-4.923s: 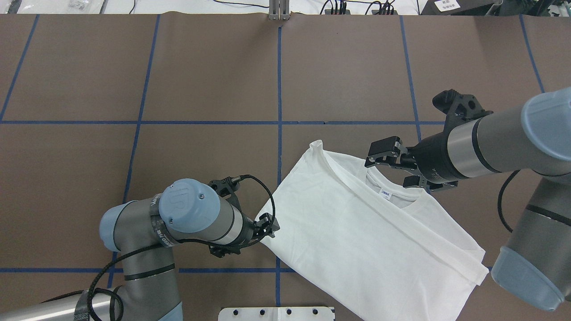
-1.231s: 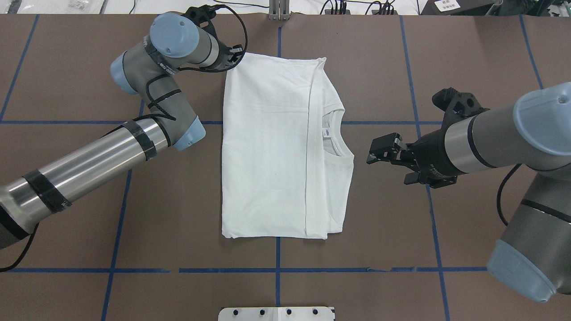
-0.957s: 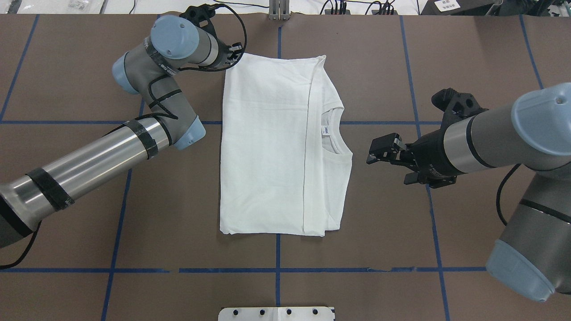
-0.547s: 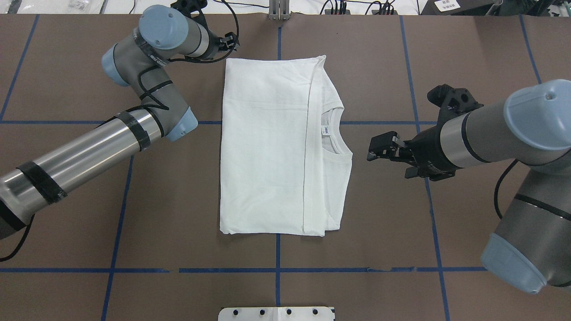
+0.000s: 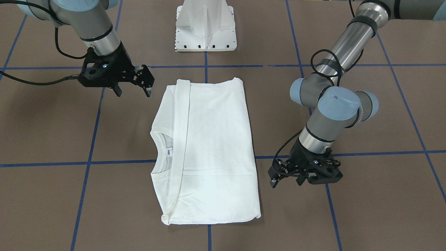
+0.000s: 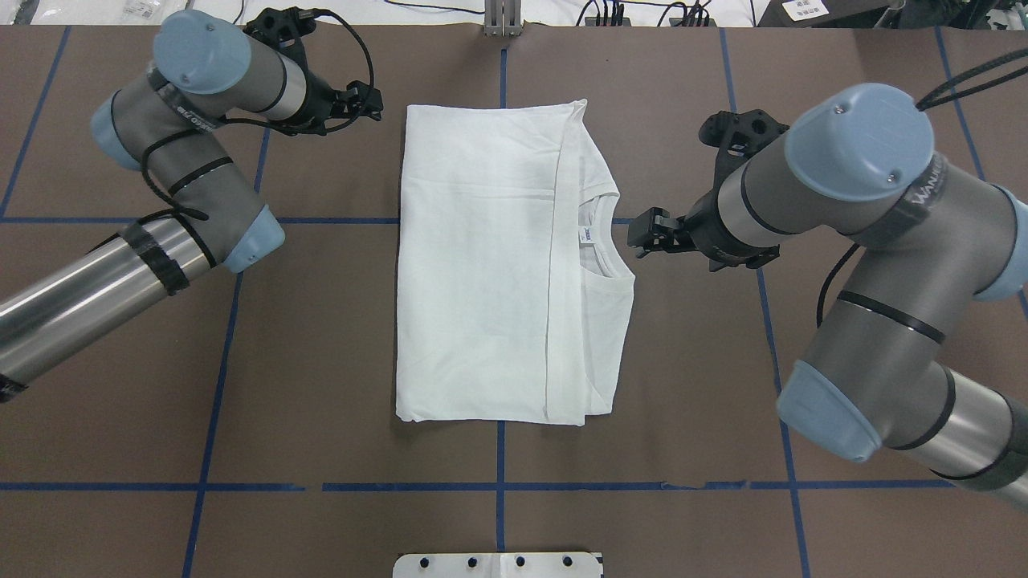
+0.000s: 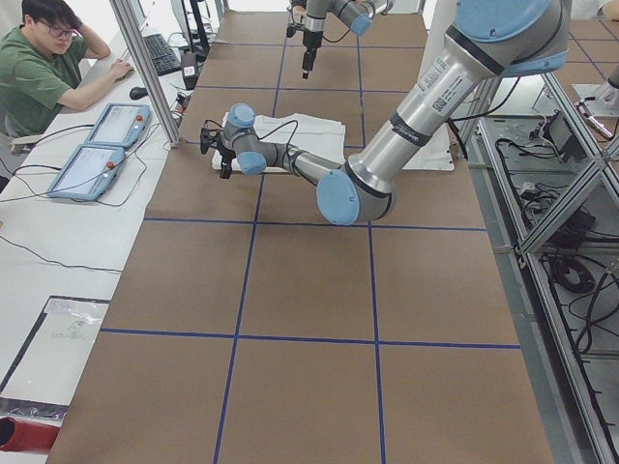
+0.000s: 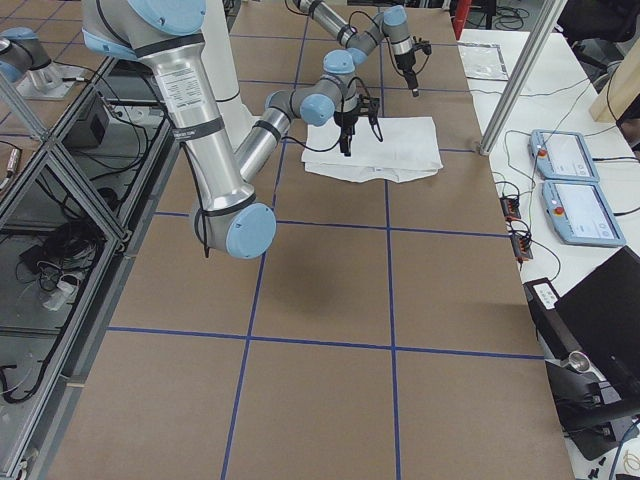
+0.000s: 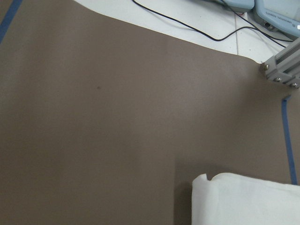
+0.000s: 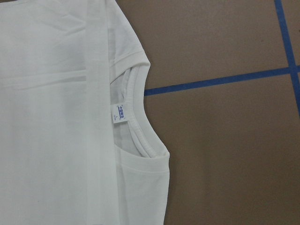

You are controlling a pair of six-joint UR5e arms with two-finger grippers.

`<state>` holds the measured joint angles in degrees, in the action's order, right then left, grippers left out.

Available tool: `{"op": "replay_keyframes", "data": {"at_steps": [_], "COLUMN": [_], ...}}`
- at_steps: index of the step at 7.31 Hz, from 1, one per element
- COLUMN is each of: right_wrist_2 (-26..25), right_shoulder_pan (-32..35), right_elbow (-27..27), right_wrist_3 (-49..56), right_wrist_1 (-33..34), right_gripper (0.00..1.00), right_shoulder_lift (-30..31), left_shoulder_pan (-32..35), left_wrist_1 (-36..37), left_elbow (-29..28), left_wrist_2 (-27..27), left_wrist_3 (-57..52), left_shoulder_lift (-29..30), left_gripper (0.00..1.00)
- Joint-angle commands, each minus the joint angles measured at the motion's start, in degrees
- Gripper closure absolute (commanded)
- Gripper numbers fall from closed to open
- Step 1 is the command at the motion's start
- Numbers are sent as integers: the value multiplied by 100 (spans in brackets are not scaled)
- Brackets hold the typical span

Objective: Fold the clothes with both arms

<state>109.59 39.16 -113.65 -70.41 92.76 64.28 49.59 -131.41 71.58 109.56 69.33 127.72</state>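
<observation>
Folded white long-sleeved T-shirt [image 6: 482,265] flat at mid-tabletop [image 6: 321,337], collar [image 6: 604,241] facing right claw [image 6: 638,239]: spread, just beside collar, apart. Left claw [image 6: 376,103] near far shirt corner, apparently spread, off cloth.

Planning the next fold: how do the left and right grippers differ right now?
The black two-finger left gripper sits off the folded white T-shirt's far left corner; the black two-finger right gripper faces its ribbed collar. The left's wrist camera sees only a shirt corner; the right's sees collar and neck label. Both: fingers open, empty, off the cloth.
</observation>
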Motion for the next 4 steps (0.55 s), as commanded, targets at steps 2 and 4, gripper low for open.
{"op": "replay_keyframes", "data": {"at_steps": [2, 4], "right_wrist_2": [-561, -910], "right_shoulder_pan": [-225, -539], "right_elbow": [1761, 2965], "right_wrist_3": [702, 950], "right_wrist_1": [339, 339], "right_gripper": [0, 0], "right_shoulder_lift": [-1318, -2082], "left_shoulder_pan": [-2, -2], "left_wrist_1": [1149, 1775], "left_elbow": [2607, 3596], "left_wrist_2": [424, 567], "left_wrist_3": [-639, -648], "left_shoulder_lift": [-1413, -1794], "left_gripper": [0, 0]}}
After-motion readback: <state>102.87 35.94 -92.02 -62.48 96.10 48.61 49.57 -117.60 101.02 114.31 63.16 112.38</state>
